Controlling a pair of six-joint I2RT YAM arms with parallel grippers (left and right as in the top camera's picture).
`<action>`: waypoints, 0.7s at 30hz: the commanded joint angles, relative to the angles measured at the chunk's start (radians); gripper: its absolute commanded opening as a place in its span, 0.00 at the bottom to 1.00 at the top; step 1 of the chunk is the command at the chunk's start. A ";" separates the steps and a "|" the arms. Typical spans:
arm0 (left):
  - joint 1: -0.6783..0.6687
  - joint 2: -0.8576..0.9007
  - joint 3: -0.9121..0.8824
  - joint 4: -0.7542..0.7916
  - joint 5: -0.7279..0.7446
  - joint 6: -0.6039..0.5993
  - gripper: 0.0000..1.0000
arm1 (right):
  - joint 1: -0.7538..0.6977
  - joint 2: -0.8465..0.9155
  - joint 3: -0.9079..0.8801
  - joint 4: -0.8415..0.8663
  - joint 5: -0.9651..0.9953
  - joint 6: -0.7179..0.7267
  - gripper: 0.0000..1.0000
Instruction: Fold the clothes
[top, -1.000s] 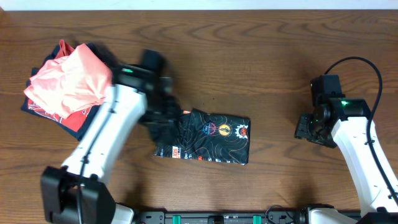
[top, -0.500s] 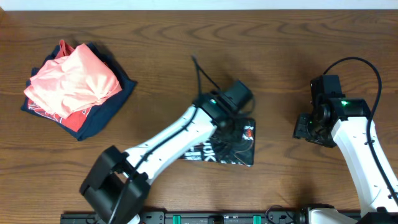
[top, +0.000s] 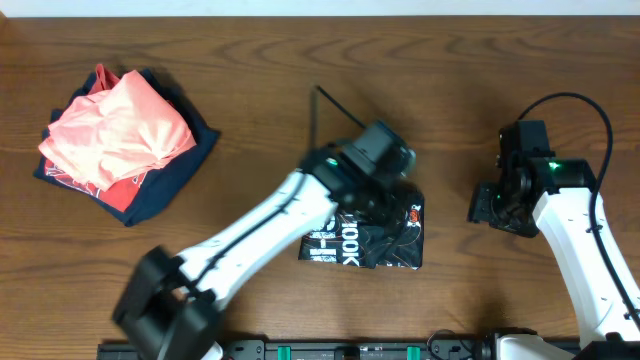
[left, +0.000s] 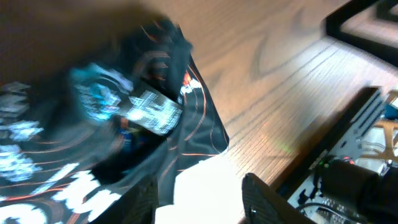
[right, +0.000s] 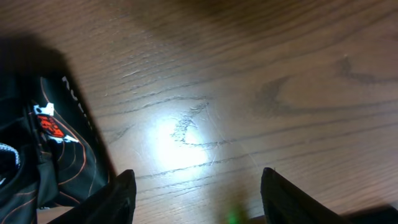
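Note:
The black jersey (top: 360, 245) with thin orange lines and white lettering lies folded into a compact rectangle at the table's centre front. My left gripper (top: 386, 193) hovers over its far right part. In the left wrist view the jersey (left: 93, 124) fills the left side, blurred; the left jaws (left: 202, 202) stand wide apart, one finger over the cloth's edge, bright bare table between them. My right gripper (top: 488, 205) is open and empty over bare wood to the right of the jersey. In the right wrist view the jersey's edge (right: 43, 162) shows left of the right jaws (right: 196, 199).
A pile of folded salmon-pink, red and navy garments (top: 115, 140) sits at the far left. A black mounting rail (top: 350, 350) runs along the table's front edge, also in the left wrist view (left: 348, 162).
My left gripper swept from the jersey's left end across to its right, carrying the cloth over. The jersey is now narrower, shows white lettering and lies slightly further right. The right arm stayed still.

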 joint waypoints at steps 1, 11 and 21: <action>0.096 -0.098 0.013 -0.022 0.006 0.077 0.47 | -0.004 -0.001 0.013 0.012 -0.066 -0.071 0.63; 0.450 -0.118 -0.012 -0.127 -0.067 -0.011 0.51 | 0.209 0.045 0.013 0.179 -0.624 -0.390 0.65; 0.615 -0.117 -0.012 -0.162 -0.067 -0.051 0.53 | 0.441 0.284 0.013 0.356 -0.587 -0.253 0.48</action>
